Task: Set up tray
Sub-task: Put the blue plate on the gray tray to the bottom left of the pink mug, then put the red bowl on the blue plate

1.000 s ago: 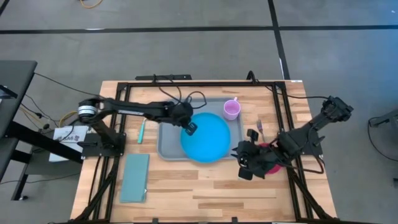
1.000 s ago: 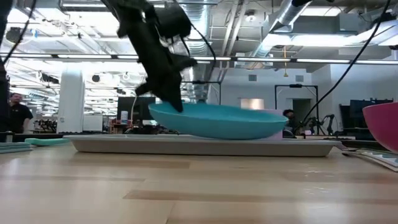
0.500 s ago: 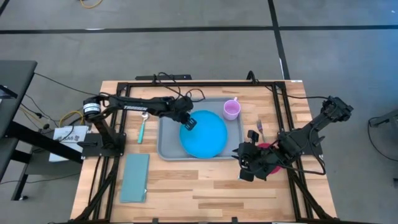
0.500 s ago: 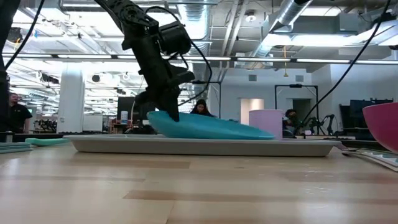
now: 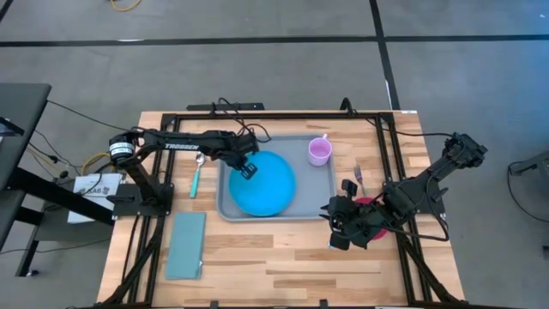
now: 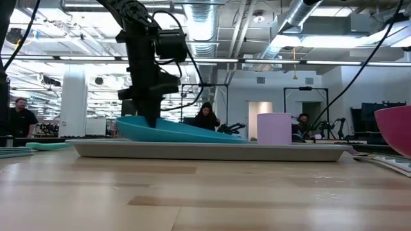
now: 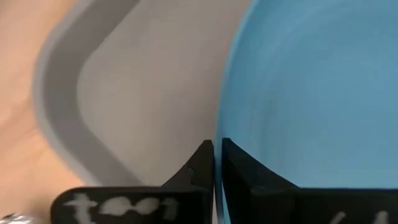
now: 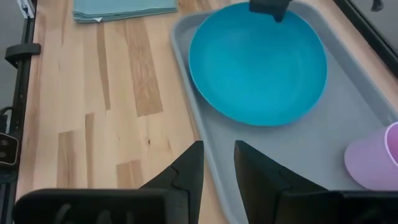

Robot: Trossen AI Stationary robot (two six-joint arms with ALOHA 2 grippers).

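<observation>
Blue plate (image 5: 262, 183) held tilted over the tray (image 5: 322, 184) by the left claw (image 5: 247, 167).

The plate's gripped left edge shows beside the claw in the low view, and whether its right edge touches the tray cannot be told. The left claw's fingers (image 7: 200, 163) are seen nearly closed, pinching the plate's rim. The plate is tipped, left edge raised, right edge low, at the tray's left half. The tray lies at the middle of the table (image 5: 283, 262), toward its far side. A lilac cup (image 5: 319, 151) stands in the tray's far right corner. The right claw (image 8: 217, 168) is held slightly open, empty, just off the tray's near right edge, above a pink bowl (image 6: 395, 128), mostly covered. A teal napkin (image 5: 186, 245) lies at near left; a spoon (image 5: 196, 176) lies left of the tray.
</observation>
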